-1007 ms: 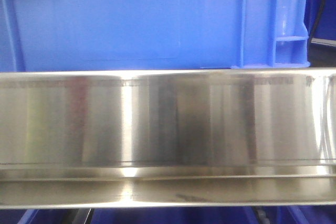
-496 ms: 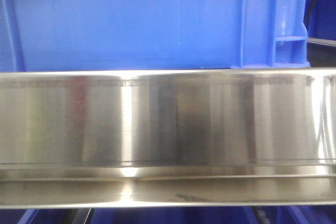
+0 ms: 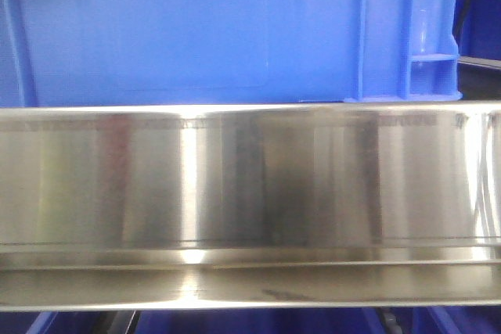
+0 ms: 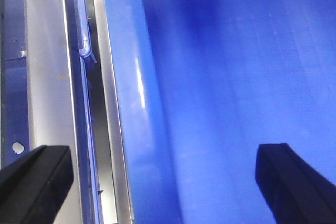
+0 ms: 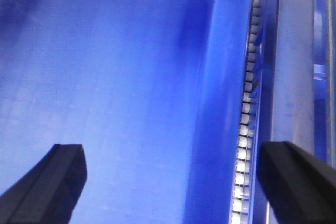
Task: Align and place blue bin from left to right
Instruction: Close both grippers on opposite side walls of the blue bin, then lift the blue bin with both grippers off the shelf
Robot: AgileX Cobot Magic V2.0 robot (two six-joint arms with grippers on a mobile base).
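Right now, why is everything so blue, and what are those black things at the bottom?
It is a robot with two arms. One camera looks forward and sees the blue bin above a shiny steel rail. Two more cameras sit on the wrists, looking into the bin. The black shapes are fingers of the left gripper and the right gripper. Both are open, with a bin wall between their fingers. Nothing is gripped.

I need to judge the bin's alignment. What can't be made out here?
Front view: bright-blue plastic bin cut off by top and left edges; its base hidden behind the shiny steel rail.
Left wrist view: left hand cut off by bottom edge; only finger ends show.
Right wrist view: right hand likewise.
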